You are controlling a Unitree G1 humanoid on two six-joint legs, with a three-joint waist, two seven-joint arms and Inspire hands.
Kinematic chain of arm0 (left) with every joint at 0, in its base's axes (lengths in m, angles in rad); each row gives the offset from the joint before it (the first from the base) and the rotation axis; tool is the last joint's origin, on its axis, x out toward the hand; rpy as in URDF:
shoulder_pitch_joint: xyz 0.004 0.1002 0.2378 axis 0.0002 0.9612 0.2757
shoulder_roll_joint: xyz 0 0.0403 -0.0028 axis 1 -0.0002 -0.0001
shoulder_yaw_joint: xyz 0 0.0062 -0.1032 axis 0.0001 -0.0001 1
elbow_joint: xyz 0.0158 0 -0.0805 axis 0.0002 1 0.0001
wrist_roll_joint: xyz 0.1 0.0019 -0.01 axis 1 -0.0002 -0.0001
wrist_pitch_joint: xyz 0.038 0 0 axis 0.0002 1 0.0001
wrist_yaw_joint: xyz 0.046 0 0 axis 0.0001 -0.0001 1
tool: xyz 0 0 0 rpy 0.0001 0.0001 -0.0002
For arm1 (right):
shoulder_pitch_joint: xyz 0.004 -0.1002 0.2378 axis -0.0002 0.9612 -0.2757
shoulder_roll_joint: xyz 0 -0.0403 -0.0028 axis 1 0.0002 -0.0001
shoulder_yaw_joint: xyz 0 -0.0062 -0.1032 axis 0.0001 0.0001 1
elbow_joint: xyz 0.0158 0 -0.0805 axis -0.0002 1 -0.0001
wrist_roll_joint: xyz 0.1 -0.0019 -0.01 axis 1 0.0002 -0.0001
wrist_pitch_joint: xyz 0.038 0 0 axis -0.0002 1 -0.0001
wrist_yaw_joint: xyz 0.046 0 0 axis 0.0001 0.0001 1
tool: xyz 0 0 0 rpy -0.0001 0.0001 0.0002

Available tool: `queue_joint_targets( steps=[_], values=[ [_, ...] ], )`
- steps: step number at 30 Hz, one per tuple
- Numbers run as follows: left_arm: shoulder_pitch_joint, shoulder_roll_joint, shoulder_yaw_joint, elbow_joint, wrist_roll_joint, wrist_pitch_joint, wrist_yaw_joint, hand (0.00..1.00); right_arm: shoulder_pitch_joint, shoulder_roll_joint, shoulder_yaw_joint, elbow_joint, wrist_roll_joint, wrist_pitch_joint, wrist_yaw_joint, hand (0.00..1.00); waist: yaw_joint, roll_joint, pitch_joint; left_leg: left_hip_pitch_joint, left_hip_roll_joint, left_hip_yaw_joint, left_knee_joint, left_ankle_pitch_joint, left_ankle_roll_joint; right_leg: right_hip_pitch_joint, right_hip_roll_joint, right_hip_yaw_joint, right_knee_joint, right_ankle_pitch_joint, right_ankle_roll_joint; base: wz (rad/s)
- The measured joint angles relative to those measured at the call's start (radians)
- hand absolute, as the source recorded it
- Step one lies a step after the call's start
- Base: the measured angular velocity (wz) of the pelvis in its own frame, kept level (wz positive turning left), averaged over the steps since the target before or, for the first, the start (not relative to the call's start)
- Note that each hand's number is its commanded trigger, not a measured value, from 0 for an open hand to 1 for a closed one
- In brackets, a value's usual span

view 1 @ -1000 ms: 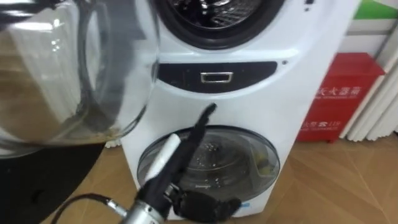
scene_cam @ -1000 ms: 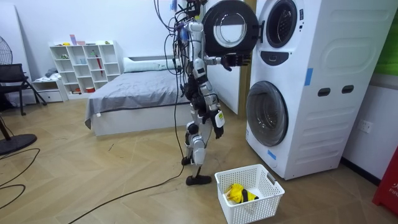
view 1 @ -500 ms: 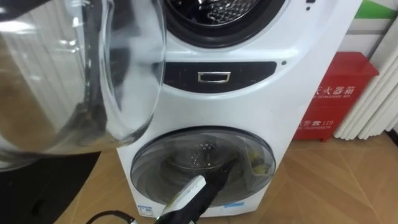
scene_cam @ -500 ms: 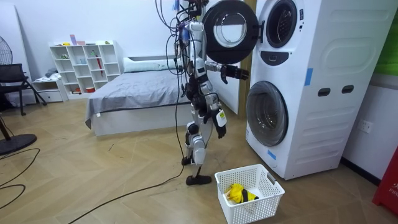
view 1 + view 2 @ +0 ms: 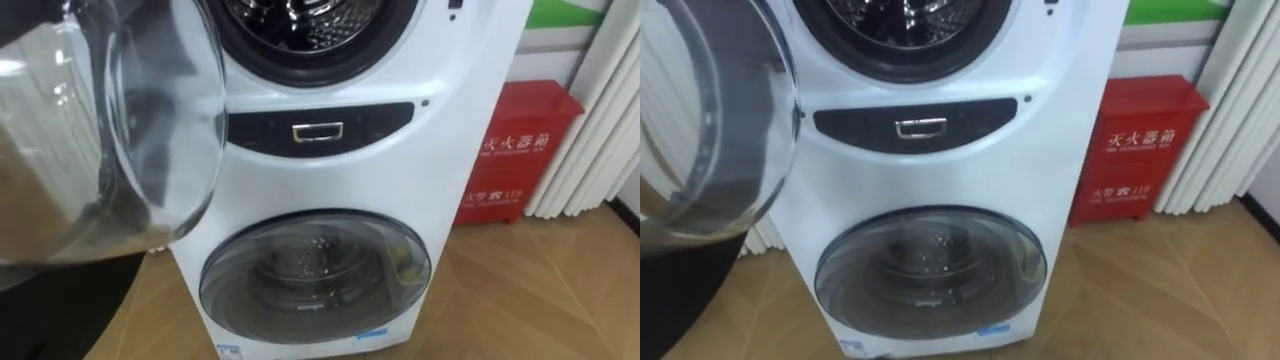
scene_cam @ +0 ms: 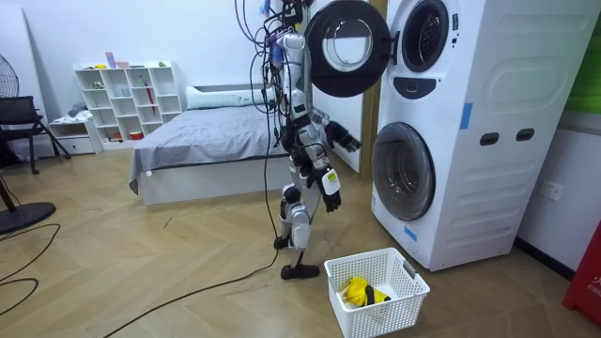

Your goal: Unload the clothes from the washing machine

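Clothes (image 6: 357, 290) that we can make out lie in the basket (image 6: 380, 321) on the floor (image 6: 169, 272) in front of the washer (image 5: 400, 160): a yellow piece with something dark beside it. The washer's upper drum (image 5: 300, 25) is open, with its glass door (image 5: 110, 130) swung to our left. We cannot tell whether any cloth lies inside. The lower door (image 5: 315, 275) is closed.

We judge such pieces light, soft and limp, likely to sag and snag on the drum's rim. We would pinch a bunched fold near the middle rather than a corner.

Our left hand (image 6: 345, 141) hangs low in front of the washer and our right hand (image 6: 331, 184) by the hip. Whether they are released or clenched we cannot tell.

The floor is smooth wood. A red cabinet (image 5: 515, 150) stands just beside the washer, and a bed (image 6: 197, 141) well apart from it.
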Motion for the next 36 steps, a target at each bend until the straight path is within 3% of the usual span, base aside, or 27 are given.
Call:
queue_joint_targets(
  steps=[2, 5, 7, 9, 11, 14, 18, 22, 25, 30, 32, 36],
  values=[
    [0.011, 0.01, 0.119, 0.086, -0.098, 0.002, 0.056, 0.0, 0.003, 0.007, -0.026, 0.0, 0.044, -0.006, -0.007, 0.0, 0.028, -0.012, 0.0044, 0.002, 0.0, 0.0, 0.0, -0.001, -0.002, -0.001, 0.0, 0.001, 0.0, 0.0, 0.0, -0.07],
    [0.014, 0.008, 0.217, 0.131, -0.226, 0.007, 0.111, 0.0, 0.013, 0.014, -0.034, 0.002, 0.067, -0.007, -0.015, 0.0, 0.071, -0.013, 0.001, 0.006, -0.001, -0.002, 0.001, -0.002, -0.003, 0.002, -0.002, -0.011, 0.0, 0.0, 0.0, -0.02],
    [0.014, 0.007, 0.274, 0.131, -0.291, 0.016, 0.139, 0.0, 0.019, 0.013, -0.043, 0.002, 0.067, -0.007, -0.015, 0.0, 0.077, -0.01, 0.0011, 0.007, -0.001, -0.008, 0.001, -0.002, -0.003, 0.007, -0.002, -0.017, 0.001, 0.0, 0.0, 0.06],
    [0.007, 0.007, 0.339, 0.13, -0.369, 0.027, 0.167, 0.0, 0.022, 0.013, -0.066, 0.002, 0.067, -0.007, -0.016, 0.0, 0.089, -0.003, 0.0024, 0.015, 0.0, -0.009, 0.002, -0.002, -0.003, 0.012, -0.002, -0.015, 0.001, 0.0, 0.0, -0.07],
    [-0.02, 0.008, 0.409, 0.125, -0.465, 0.033, 0.218, 0.0, 0.038, 0.011, -0.082, -0.004, 0.066, -0.008, -0.025, 0.0, 0.1, 0.013, -0.0051, 0.022, 0.002, -0.01, 0.002, -0.005, -0.006, 0.016, -0.001, -0.016, 0.0, 0.0, 0.0, -0.13],
    [-0.072, 0.026, 0.48, 0.119, -0.558, 0.035, 0.268, 0.0, 0.04, 0.009, -0.121, -0.007, 0.063, -0.006, -0.026, 0.0, 0.102, 0.031, -0.0082, 0.024, 0.002, -0.017, -0.002, -0.007, -0.006, 0.016, 0.0, -0.02, 0.004, 0.0, 0.0, 0.01],
    [-0.102, 0.052, 0.538, 0.035, -0.593, 0.039, 0.346, 0.0, 0.059, 0.011, -0.146, -0.025, 0.047, -0.004, -0.023, 0.0, 0.1, 0.041, -0.0086, 0.023, 0.002, -0.033, -0.002, -0.008, -0.005, 0.018, 0.001, -0.032, 0.009, 0.001, -0.002, 0.07],
    [-0.117, 0.085, 0.577, -0.122, -0.591, 0.035, 0.469, 0.0, 0.099, 0.014, -0.15, -0.084, 0.045, 0.0, -0.024, 0.0, 0.107, 0.051, -0.0141, 0.023, 0.001, -0.038, 0.002, -0.008, -0.005, 0.017, 0.002, -0.026, 0.009, 0.002, -0.003, 0.0],
    [-0.117, 0.087, 0.577, -0.324, -0.561, 0.031, 0.57, 0.0, 0.109, 0.018, -0.149, -0.086, 0.032, 0.002, -0.024, 0.0, 0.108, 0.052, -0.0154, 0.02, -0.002, -0.062, 0.002, -0.008, -0.004, 0.016, 0.001, -0.034, 0.008, 0.002, -0.003, 0.06],
    [-0.115, 0.085, 0.561, -0.714, -0.329, 0.027, 0.681, 0.0, 0.116, 0.024, -0.15, -0.091, 0.033, 0.002, -0.03, 0.0, 0.109, 0.051, -0.0159, 0.015, -0.002, -0.081, 0.003, -0.008, -0.004, 0.016, 0.003, -0.039, 0.004, 0.002, -0.003, 0.02],
    [-0.1, 0.094, 0.541, -0.857, -0.183, 0.001, 0.694, 0.0, 0.114, 0.025, -0.143, -0.093, 0.04, 0.003, -0.035, 0.0, 0.099, 0.045, -0.0151, 0.014, -0.003, -0.085, 0.003, -0.008, -0.004, 0.017, 0.002, -0.04, 0.002, 0.002, -0.003, 0.0],
    [-0.091, 0.084, 0.466, -1.077, -0.092, 0.002, 0.711, 0.0, 0.101, 0.034, -0.126, -0.094, 0.042, 0.021, -0.034, 0.0, 0.095, 0.036, -0.0099, 0.003, -0.004, -0.092, 0.005, -0.008, -0.004, 0.019, 0.0, -0.053, 0.002, 0.002, -0.003, 0.09]
  ],
)
